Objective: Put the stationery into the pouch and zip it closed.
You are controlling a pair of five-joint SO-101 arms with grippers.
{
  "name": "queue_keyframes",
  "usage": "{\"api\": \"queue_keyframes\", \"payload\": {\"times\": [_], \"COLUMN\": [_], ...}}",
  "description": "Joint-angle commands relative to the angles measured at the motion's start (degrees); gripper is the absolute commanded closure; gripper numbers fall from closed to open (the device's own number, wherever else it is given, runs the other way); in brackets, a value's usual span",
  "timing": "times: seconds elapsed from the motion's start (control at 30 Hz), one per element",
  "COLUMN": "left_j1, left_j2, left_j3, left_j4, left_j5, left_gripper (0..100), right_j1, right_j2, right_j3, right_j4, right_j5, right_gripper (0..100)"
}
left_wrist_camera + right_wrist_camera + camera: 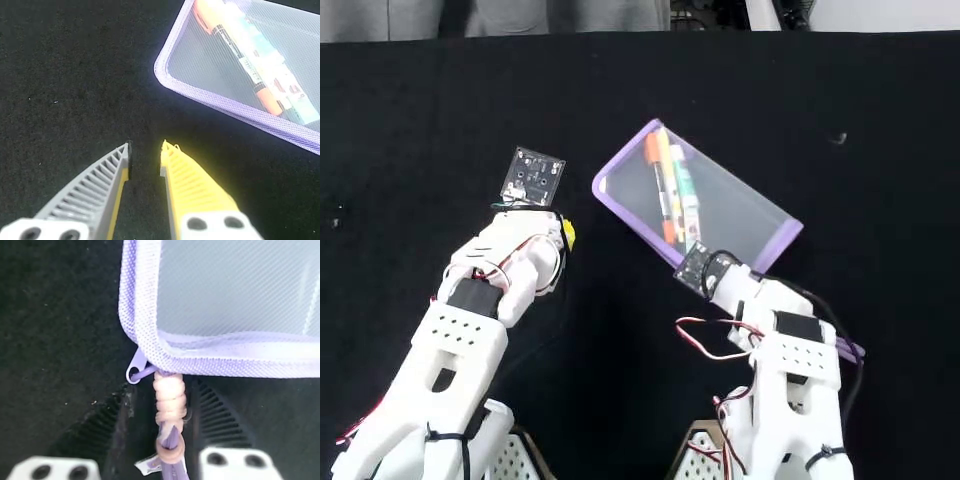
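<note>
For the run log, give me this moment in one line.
pens: inside pouch | left end effector: open, beside pouch | right end effector: at zipper cord

The high view looks down on the table (410, 110) from afar. Wrist views look closely past the left tool (145, 147) and right tool (160, 390); all share the pouch (745, 215).

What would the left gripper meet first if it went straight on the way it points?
Probably the bare black table; the left gripper points just beside the pouch corner, though depth is unclear.
</note>
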Motion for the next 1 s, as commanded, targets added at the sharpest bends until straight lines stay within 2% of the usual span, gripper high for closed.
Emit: {"api": "queue_keyframes", "payload": {"times": [0.0,0.33,0.43,0.73,0.97], "left_j1": [-0.22,-0.04,-0.22,-0.31,0.13], "left_j2": [-1.23,-1.23,-1.41,-1.85,-1.85], "left_j3": [-0.48,-0.48,-0.48,-0.48,-0.48], "left_j4": [-0.88,-0.79,-0.88,-0.97,-0.88], "left_j5": [0.18,0.18,0.0,-0.26,-0.26], "left_gripper": [89,89,89,89,88], "right_j1": [-0.53,-0.44,-0.44,-3.25,-11.43], "right_j2": [-0.31,-0.66,-0.75,-0.84,-0.84], "right_j3": [-0.31,-1.98,-5.85,-28.7,-43.65], "right_j4": [-1.32,-1.23,0.09,18.11,30.51], "right_j5": [-0.7,-0.88,-5.01,-15.74,-23.47], "right_gripper": [95.3,98.7,98.7,98.7,98.7]}}
